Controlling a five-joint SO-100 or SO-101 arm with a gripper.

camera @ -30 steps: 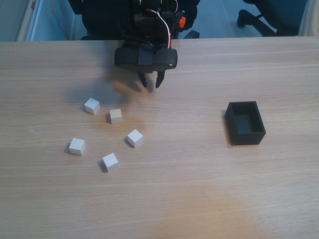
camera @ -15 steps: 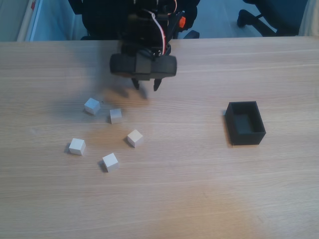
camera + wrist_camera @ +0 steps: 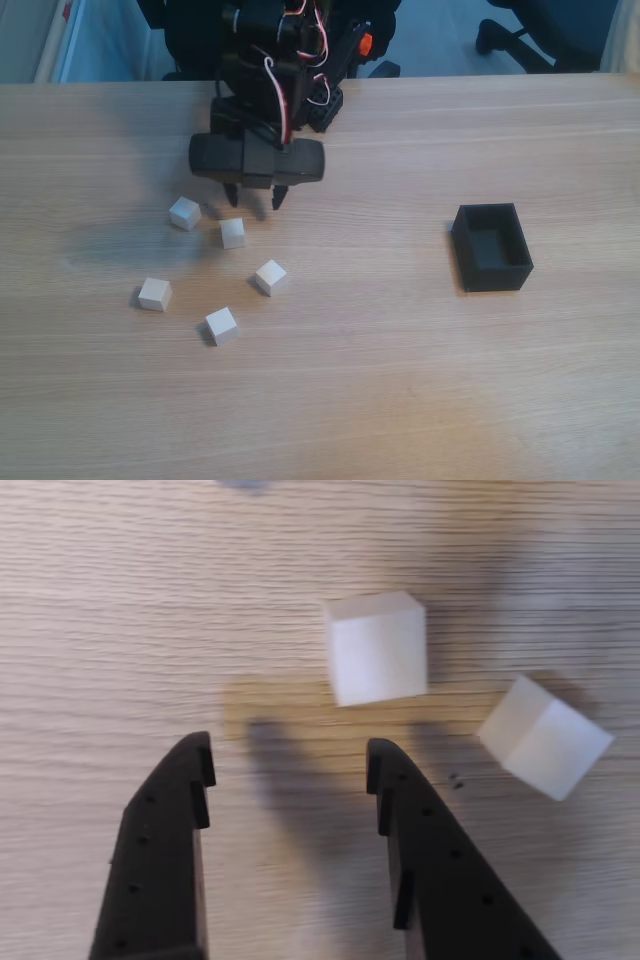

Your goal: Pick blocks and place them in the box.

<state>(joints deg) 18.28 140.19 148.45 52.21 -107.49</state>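
Swinging right and forward from where it was hanging a second ago, my end effector (image 3: 254, 199) is now hovering with its fingers apart and empty, just behind the nearest block (image 3: 232, 233), which is lying ahead of the right finger (image 3: 395, 780) in the wrist view, off-center. A second block (image 3: 184, 213) is sitting near it, three more (image 3: 270, 277) are resting further out, and the box (image 3: 491, 247) is waiting well apart on the surface (image 3: 400, 400), empty. Descending like this, I am risking the right finger landing on the block and knocking it aside.
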